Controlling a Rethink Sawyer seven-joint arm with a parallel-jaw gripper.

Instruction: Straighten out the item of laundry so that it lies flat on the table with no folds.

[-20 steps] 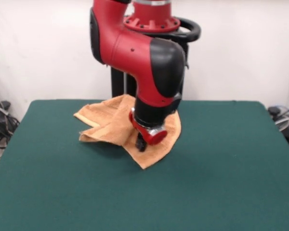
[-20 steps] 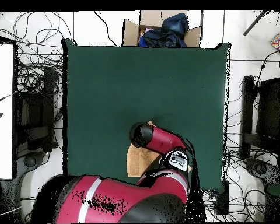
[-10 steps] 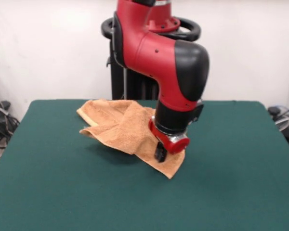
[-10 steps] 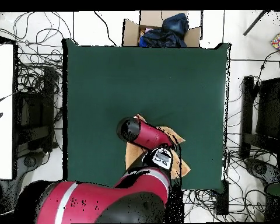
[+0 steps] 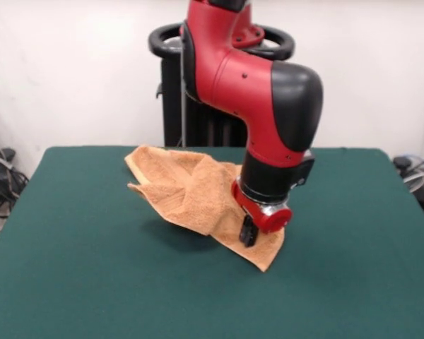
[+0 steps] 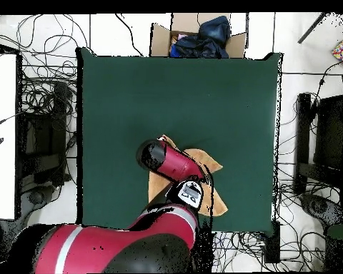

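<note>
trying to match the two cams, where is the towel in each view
Front view: the towel lies crumpled just left of centre on the table, its right corner at the gripper.
Overhead view: the towel sits low and centre, mostly hidden under the arm.
Shared landmark: the red arm over the towel.

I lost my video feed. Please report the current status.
Tool shut on towel. Towel bunched, partly lifted off the table, not flat. Nothing in the way.
</note>
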